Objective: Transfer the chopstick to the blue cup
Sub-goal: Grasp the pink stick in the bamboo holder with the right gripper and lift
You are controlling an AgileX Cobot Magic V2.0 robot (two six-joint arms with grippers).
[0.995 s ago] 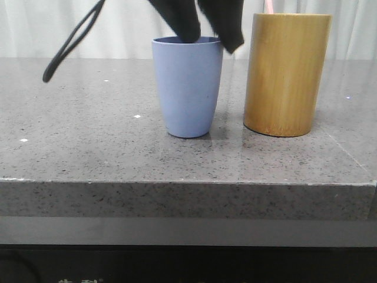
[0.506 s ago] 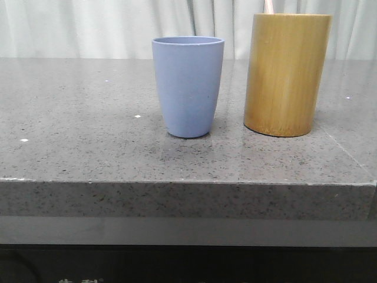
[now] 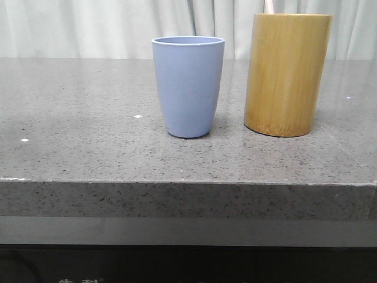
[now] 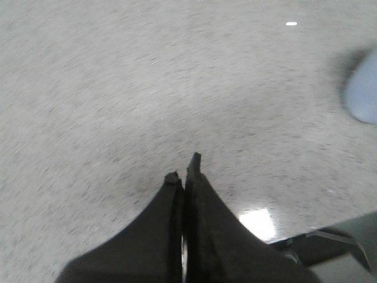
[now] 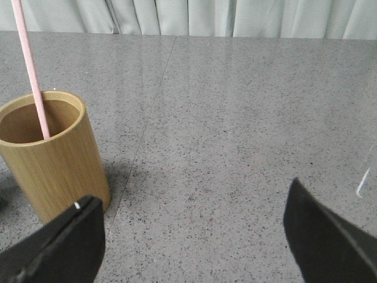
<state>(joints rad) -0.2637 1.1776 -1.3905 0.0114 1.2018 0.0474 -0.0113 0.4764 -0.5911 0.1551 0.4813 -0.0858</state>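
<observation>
The blue cup [image 3: 188,85] stands upright at the middle of the table; its base edge shows blurred in the left wrist view [image 4: 362,94]. A pale pink chopstick [image 5: 32,71] leans inside the bamboo cylinder [image 5: 50,156], and its tip pokes out above the cylinder [image 3: 287,73] in the front view [image 3: 268,6]. My left gripper [image 4: 184,168] is shut and empty over bare table, away from the blue cup. My right gripper [image 5: 191,227] is open and empty, beside the bamboo cylinder. Neither gripper shows in the front view.
The grey speckled stone table [image 3: 88,135] has its front edge near the camera. White curtains [image 3: 88,26] hang behind it. The table's edge and a dark fitting [image 4: 330,242] show in the left wrist view.
Two seconds ago a black gripper and a cable hung over the blue cup's rim in the front view. It has left that view. The cups have not moved.
</observation>
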